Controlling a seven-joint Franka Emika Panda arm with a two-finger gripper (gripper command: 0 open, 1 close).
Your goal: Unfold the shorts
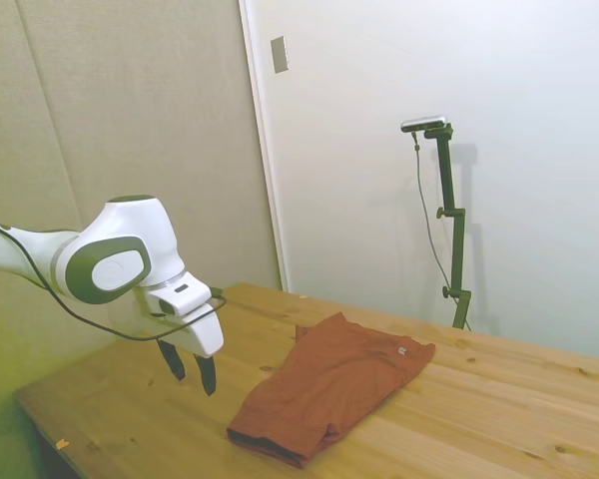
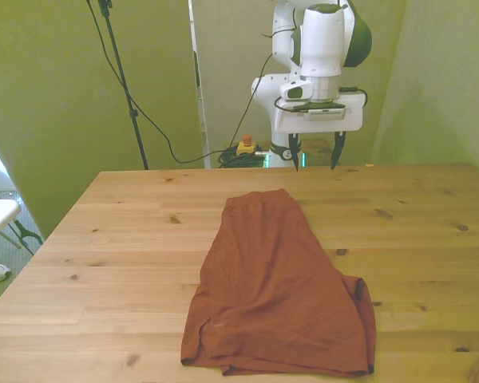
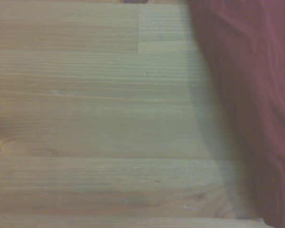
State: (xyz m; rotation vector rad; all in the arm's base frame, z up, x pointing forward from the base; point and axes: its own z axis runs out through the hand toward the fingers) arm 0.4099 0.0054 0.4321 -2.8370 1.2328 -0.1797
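The shorts (image 2: 279, 287) lie flat on the wooden desk (image 2: 128, 239), folded to a long, narrow shape. In the front view the long axis runs from the far middle of the desk toward the near edge, slanting a little to the front view's right as it comes nearer. The narrow end points toward the far edge, and the wide end lies well short of the near edge. A dark trim line shows along the near corner on the front view's right, and a small pale speck sits near the near corner on the front view's left. In the side view the shorts (image 1: 329, 384) stretch across the middle of the desk (image 1: 499, 419), with a small pale tag near the far end and a dark-edged fold at the near end.

The gripper (image 2: 312, 154) hangs above the desk, in from its far edge, beside the narrow end of the shorts and apart from the cloth. Its jaws are spread, with nothing between them. In the side view the gripper (image 1: 189, 368) hovers over bare wood beside the shorts.

The wrist view shows wood grain with the red cloth (image 3: 256, 104) along one side, out of focus.
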